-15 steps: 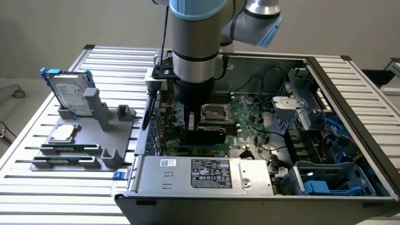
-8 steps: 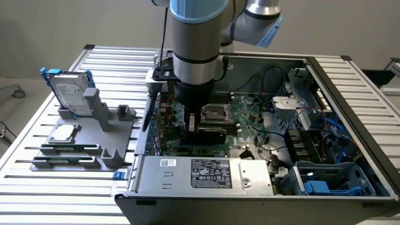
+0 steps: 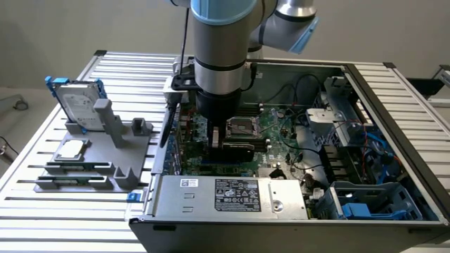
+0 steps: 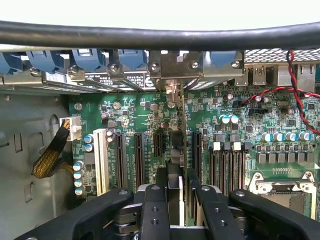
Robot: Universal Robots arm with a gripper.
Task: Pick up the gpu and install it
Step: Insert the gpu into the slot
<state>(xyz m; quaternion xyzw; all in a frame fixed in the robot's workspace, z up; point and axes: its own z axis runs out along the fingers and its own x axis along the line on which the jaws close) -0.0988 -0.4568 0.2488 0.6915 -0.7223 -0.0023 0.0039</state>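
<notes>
The gpu (image 4: 183, 130) stands on edge between my fingers (image 4: 154, 210), seen edge-on with its green board thin and its black cooler toward the gripper. Its silver end bracket (image 4: 175, 65) sits against the rear slot openings of the case. The card's lower edge is down among the black expansion slots (image 4: 121, 160) of the motherboard; whether it is fully seated I cannot tell. My gripper (image 4: 177, 200) is shut on the card. In the exterior view the gripper (image 3: 218, 139) reaches straight down inside the open computer case (image 3: 393, 105), with the dark card (image 3: 235, 152) below it.
A silver hard drive in a blue frame (image 3: 77, 103) and a small silver chip (image 3: 70, 150) rest on a grey fixture (image 3: 98, 158) at the exterior view's left. The power supply (image 3: 232, 195) fills the case's near side. A black cable (image 4: 160, 35) and red-black wires (image 4: 295, 85) run close by.
</notes>
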